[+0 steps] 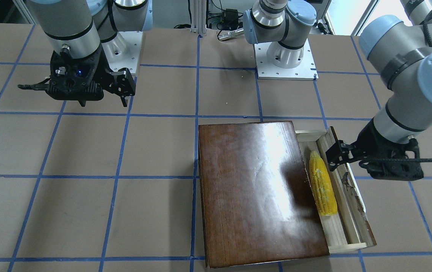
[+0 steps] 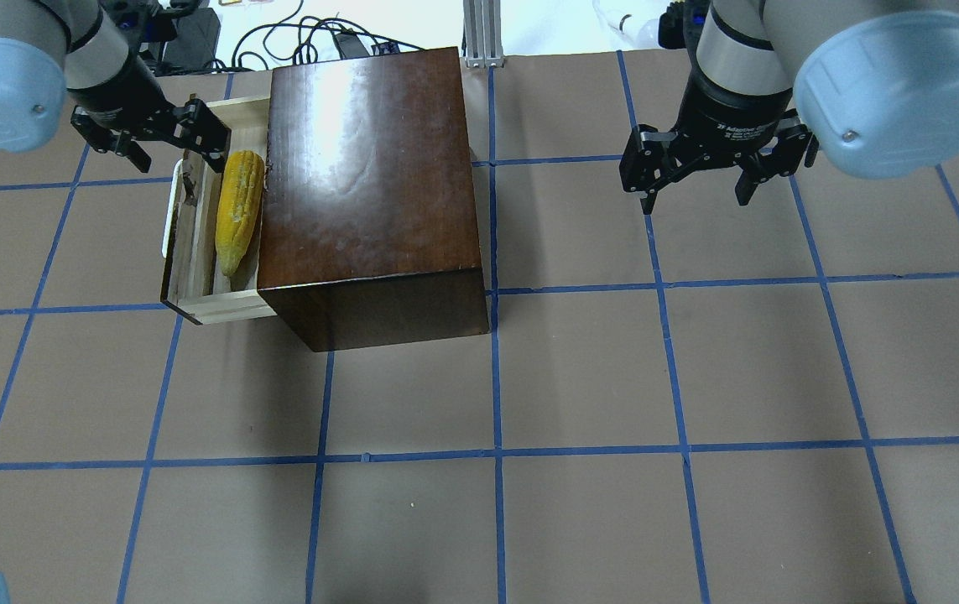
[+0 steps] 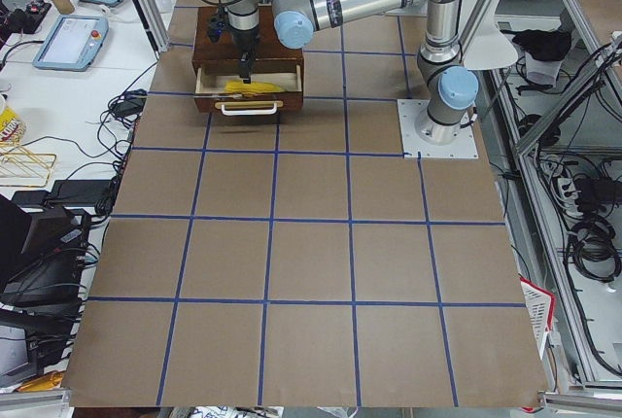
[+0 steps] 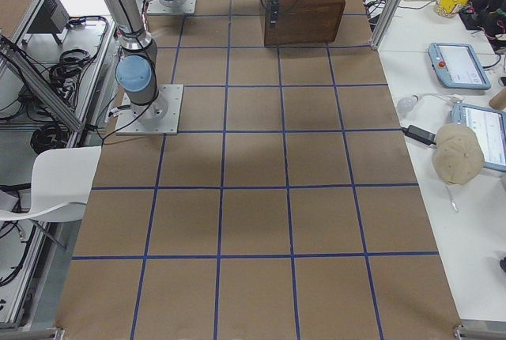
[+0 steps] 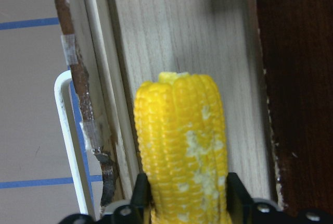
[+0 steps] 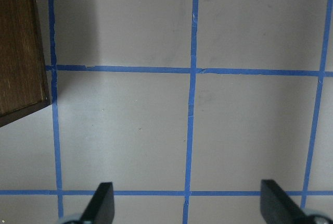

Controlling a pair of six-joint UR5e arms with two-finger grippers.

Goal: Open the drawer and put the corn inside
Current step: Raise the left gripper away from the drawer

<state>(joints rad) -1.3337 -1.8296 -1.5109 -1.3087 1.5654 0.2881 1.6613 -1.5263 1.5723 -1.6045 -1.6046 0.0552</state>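
The corn (image 5: 182, 140) lies lengthwise in the pulled-out drawer (image 5: 171, 26), guessing that's how it fits; left pincer (image 5: 187, 185) hovers open above it; right pincer (image 6: 187, 190) idles, fingers spread.

The left arm (image 2: 97, 63), grey with pale-blue joint caps, reaches out with its wrist bent, so the black two-finger left gripper (image 2: 164, 144) points straight down, its fingers (image 5: 139, 198) wide apart. The matching right arm (image 2: 739, 50) hangs its black right gripper (image 2: 695, 189) downward too, fingers (image 6: 104, 200) spread wide.
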